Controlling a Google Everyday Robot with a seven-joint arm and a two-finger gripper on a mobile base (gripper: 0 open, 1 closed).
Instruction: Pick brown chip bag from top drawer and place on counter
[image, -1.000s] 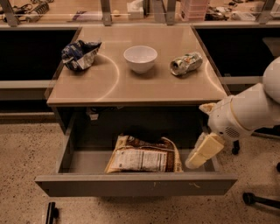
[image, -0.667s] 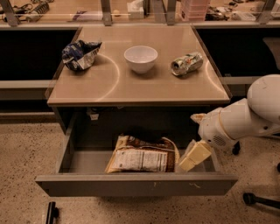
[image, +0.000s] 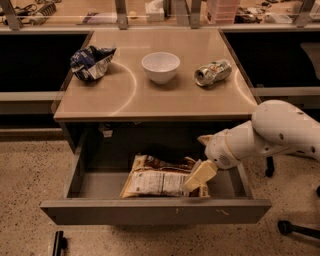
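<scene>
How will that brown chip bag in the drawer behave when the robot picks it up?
Probably floppy: the brown chip bag lies flat and crinkled in the top drawer, so it may sag. Likely light, since it looks thin. Its foil may be slippery where the gripper is, at its right end.

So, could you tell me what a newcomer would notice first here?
Probably the big white arm reaching in from the right, its claw down in the open top drawer at the right end of the brown chip bag. Next, the counter above, with a crumpled blue bag at left, a white bowl in the middle and a tipped can at right.
</scene>
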